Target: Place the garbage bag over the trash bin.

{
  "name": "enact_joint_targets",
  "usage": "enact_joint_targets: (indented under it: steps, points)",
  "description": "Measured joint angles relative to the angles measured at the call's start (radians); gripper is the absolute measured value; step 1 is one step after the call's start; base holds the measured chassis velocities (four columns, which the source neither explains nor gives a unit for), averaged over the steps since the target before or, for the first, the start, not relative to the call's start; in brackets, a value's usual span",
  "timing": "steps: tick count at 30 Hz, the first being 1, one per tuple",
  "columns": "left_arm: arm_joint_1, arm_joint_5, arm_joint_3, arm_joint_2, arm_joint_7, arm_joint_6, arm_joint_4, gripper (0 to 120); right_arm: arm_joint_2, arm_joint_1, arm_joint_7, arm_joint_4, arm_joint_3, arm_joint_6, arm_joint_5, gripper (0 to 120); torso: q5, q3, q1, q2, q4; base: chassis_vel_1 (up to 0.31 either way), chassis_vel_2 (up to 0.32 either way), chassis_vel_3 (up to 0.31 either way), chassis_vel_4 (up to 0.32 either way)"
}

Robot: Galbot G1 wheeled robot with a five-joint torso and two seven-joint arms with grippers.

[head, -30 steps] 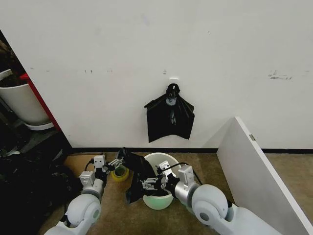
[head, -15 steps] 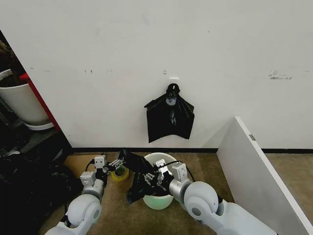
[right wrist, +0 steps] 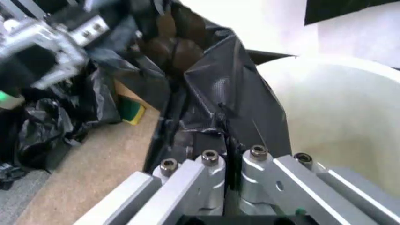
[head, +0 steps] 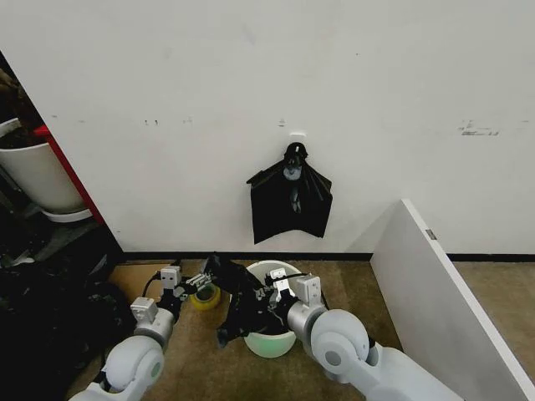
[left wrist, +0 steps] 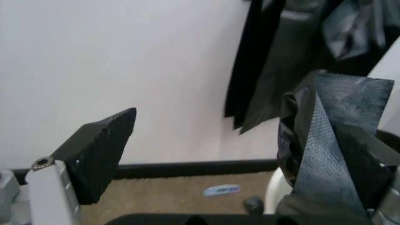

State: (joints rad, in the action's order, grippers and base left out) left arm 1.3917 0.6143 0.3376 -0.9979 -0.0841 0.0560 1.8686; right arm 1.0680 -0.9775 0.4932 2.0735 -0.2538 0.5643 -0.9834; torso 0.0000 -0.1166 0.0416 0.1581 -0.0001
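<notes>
The cream-white trash bin point(head: 276, 334) stands on the floor by the wall. The black garbage bag point(head: 235, 299) hangs crumpled over its left rim and down the outside. My right gripper point(head: 262, 304) is at that rim, shut on a fold of the garbage bag point(right wrist: 233, 96), next to the bin's open mouth point(right wrist: 337, 117). My left gripper point(head: 199, 282) is just left of the bin, open wide. In the left wrist view one fingertip point(left wrist: 100, 152) is bare and the garbage bag's film point(left wrist: 334, 136) drapes over the other.
A flat bunch of black bags point(head: 290, 200) hangs from a wall hook above the bin. A yellow roll point(head: 206, 296) lies left of the bin. A white panel point(head: 439, 309) slants at the right. A white tub with a red edge point(head: 33, 171) and dark bags point(head: 50, 322) fill the left.
My right arm has barely moved, but its gripper has closed on the bag at the bin's left rim. The left arm has shifted only slightly.
</notes>
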Motion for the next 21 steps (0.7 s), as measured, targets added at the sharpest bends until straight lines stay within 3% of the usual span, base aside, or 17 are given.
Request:
enact_joint_targets:
  steps: [8, 21]
  points:
    - [0.035, 0.111, 0.017, 0.02, 0.13, 0.121, -0.001, 100, -0.002, -0.015, 0.023, -0.014, 0.0, 0.016, 0.034, 0, 0.0, 0.0, 0.0, 0.0, -0.0001, 0.0, 0.0, 0.0, 0.0]
    - [0.079, 0.173, 0.052, 0.086, 0.16, 0.114, 0.037, 100, 0.018, 0.018, 0.098, -0.071, 0.005, 0.033, 0.007, 0, 0.0, 0.0, 0.0, 0.0, 0.0, 0.0, 0.0, 0.0, 0.0]
